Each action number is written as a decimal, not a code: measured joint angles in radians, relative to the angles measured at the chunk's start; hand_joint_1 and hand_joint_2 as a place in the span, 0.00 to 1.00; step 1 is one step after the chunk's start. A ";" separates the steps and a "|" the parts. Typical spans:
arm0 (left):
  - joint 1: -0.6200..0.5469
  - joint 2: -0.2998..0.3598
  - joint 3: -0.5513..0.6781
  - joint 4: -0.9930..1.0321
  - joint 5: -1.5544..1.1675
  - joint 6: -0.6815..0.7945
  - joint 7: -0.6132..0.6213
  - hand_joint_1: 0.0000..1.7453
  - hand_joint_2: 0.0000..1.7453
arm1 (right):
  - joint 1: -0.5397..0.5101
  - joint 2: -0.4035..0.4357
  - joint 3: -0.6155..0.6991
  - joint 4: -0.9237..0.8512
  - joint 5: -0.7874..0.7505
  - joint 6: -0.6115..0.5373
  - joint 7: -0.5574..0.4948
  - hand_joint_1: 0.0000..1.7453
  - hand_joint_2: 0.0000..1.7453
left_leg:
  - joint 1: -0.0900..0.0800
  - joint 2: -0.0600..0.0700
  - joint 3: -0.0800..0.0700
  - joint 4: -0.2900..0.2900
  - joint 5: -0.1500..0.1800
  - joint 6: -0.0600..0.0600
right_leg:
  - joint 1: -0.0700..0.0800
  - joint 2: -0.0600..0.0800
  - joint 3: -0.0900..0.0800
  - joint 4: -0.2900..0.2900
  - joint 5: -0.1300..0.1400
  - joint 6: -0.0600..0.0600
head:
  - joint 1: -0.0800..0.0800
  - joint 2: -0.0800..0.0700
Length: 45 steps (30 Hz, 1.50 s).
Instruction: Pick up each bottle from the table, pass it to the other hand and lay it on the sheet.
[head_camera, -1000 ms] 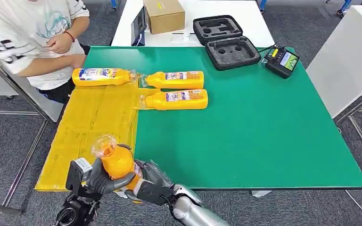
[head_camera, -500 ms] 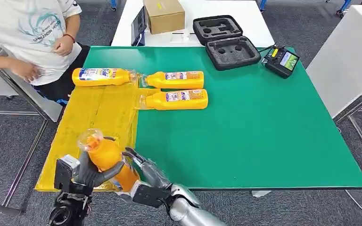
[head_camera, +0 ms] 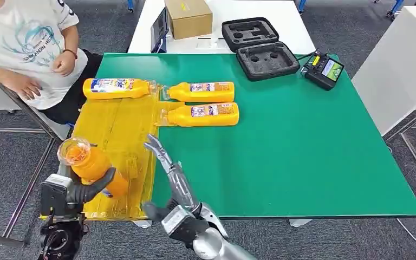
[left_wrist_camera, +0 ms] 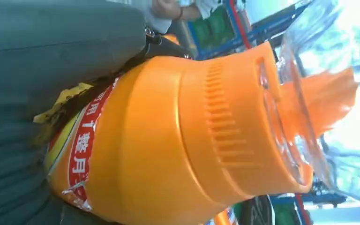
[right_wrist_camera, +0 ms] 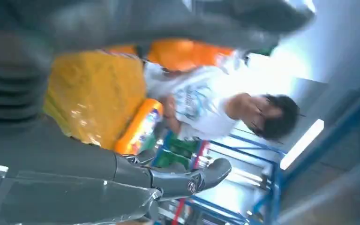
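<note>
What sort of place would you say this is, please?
Probably a robotics lab or test workspace: a green table, an open foam-lined case, a handheld controller, and a person seated close by.

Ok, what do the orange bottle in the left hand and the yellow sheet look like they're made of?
The orange bottle looks like smooth glossy plastic with a clear dome cap, going by its moulded ridges. The yellow sheet looks like thin crinkly plastic film, shiny and wrinkled, though I can't be sure.

Cardboard box [head_camera: 189, 17], perhaps foam-lined case [head_camera: 259, 47]
</note>
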 measured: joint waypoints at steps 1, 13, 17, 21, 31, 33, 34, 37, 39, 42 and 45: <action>-0.001 0.002 0.003 0.000 0.000 0.002 0.000 1.00 1.00 | 0.003 -0.003 0.000 -0.019 0.000 -0.002 0.000 0.00 0.00 | 0.000 0.000 0.000 0.000 0.000 0.000 | 0.000 0.000 0.000 0.000 0.000 0.000 | 0.000 0.000; -0.205 0.090 -0.049 0.094 -0.666 0.075 0.182 1.00 1.00 | 0.018 -0.031 0.020 -0.149 -0.037 -0.073 0.000 0.00 1.00 | 0.000 -0.001 0.000 0.000 0.002 0.000 | 0.000 -0.001 0.000 0.000 0.001 0.000 | 0.000 0.000; -0.319 0.138 -0.144 0.217 -0.854 -0.021 0.236 1.00 1.00 | 0.019 -0.030 0.020 -0.149 -0.042 -0.045 0.000 0.00 1.00 | 0.000 0.002 0.001 0.000 0.002 -0.001 | 0.000 0.000 0.000 0.000 0.003 -0.002 | 0.000 0.000; -0.368 0.164 -0.204 0.297 -0.875 -0.045 0.238 1.00 1.00 | 0.020 -0.030 0.020 -0.149 -0.042 -0.039 0.000 0.00 1.00 | 0.000 0.002 0.000 0.000 0.002 -0.001 | 0.000 0.000 -0.001 0.000 0.003 -0.002 | 0.000 0.000; -0.479 0.185 -0.344 0.454 -0.997 -0.251 0.258 1.00 1.00 | 0.023 -0.029 0.018 -0.149 -0.056 -0.005 0.000 0.00 1.00 | 0.000 0.002 0.000 0.000 0.002 -0.001 | 0.000 0.000 -0.001 0.000 0.002 -0.002 | 0.000 0.000; -0.508 0.185 -0.370 0.501 -0.995 -0.299 0.257 1.00 1.00 | 0.027 -0.027 0.014 -0.149 -0.056 -0.003 0.000 0.00 1.00 | 0.000 0.002 0.000 0.000 0.002 -0.001 | 0.000 0.000 -0.001 0.000 0.003 -0.002 | 0.000 0.000; -0.520 0.185 -0.379 0.522 -0.995 -0.320 0.254 1.00 1.00 | 0.029 -0.027 0.013 -0.149 -0.056 -0.002 0.000 0.00 1.00 | 0.000 0.002 0.000 0.000 0.002 -0.001 | 0.000 0.000 -0.001 0.000 0.003 -0.002 | 0.000 0.000; -0.549 0.194 -0.409 0.577 -1.000 -0.356 0.238 1.00 1.00 | 0.038 -0.027 0.008 -0.149 -0.056 0.005 0.000 0.00 1.00 | 0.000 0.002 0.000 0.000 0.002 -0.001 | 0.000 0.000 -0.001 0.000 0.003 -0.002 | 0.000 0.000; -0.567 0.201 -0.427 0.608 -1.000 -0.383 0.222 1.00 1.00 | 0.044 -0.027 0.003 -0.149 -0.053 0.007 0.000 0.00 1.00 | 0.000 0.002 0.000 0.000 0.002 -0.001 | 0.000 0.000 -0.001 0.000 0.003 -0.002 | 0.000 0.000; -0.594 0.205 -0.446 0.650 -0.984 -0.434 0.201 1.00 1.00 | 0.048 -0.027 -0.004 -0.148 -0.052 0.011 0.000 0.00 1.00 | 0.000 0.002 0.000 0.000 0.002 -0.001 | 0.000 0.000 -0.001 0.000 0.002 -0.002 | 0.000 0.000; -0.621 0.205 -0.463 0.683 -0.978 -0.462 0.196 1.00 1.00 | 0.048 -0.026 -0.007 -0.144 -0.051 0.015 0.000 0.00 1.00 | 0.000 0.002 0.000 0.000 0.002 -0.001 | 0.000 0.000 -0.001 0.000 0.002 -0.002 | 0.000 0.000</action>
